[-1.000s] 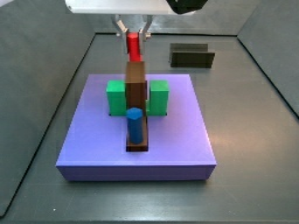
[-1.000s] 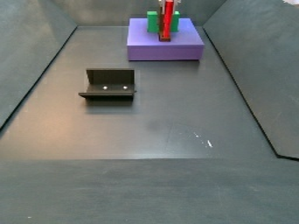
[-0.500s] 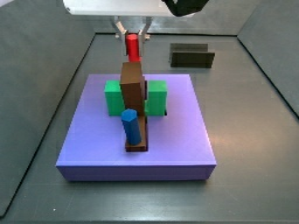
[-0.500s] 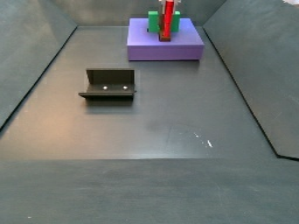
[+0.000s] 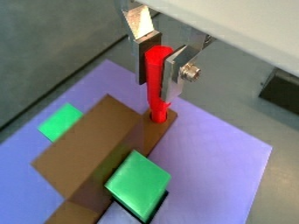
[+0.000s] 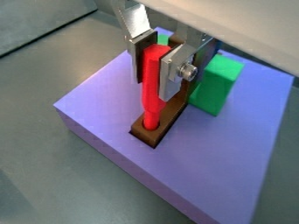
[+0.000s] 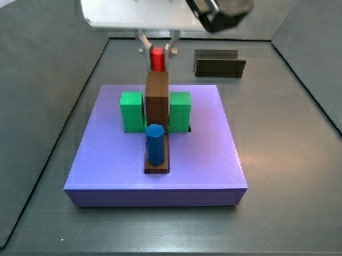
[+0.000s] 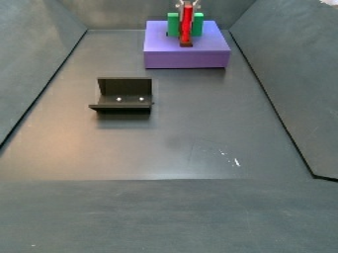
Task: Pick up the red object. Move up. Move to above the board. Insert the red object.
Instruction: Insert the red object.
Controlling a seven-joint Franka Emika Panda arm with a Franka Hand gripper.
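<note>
The board [image 7: 201,160] is a flat purple rectangular slab lying on the dark grey floor [image 8: 172,128]; in a side view it sits in the middle of the floor, and in a side view [image 8: 211,54] it lies at the far end. A long brown bar [image 7: 156,105] runs along the middle of the board from near to far, standing on edge. Two green blocks [image 7: 132,110] sit against the bar, one on its left side and one on its right, touching it. A blue peg [image 7: 155,146] stands upright at the near end of the bar. The fixture [image 8: 123,96] stands on the floor well apart from the board, to the left and nearer in that side view; in the other side view it stands on the floor beyond the board's far right corner. The gripper [image 5: 162,61] hangs over the far end of the bar, its two silver fingers [image 6: 177,68] closed on the red stick [image 6: 153,87], one on each side of its upper part. The red stick stands upright, and in both wrist views its lower tip [image 5: 159,112] meets the brown end of the bar.
</note>
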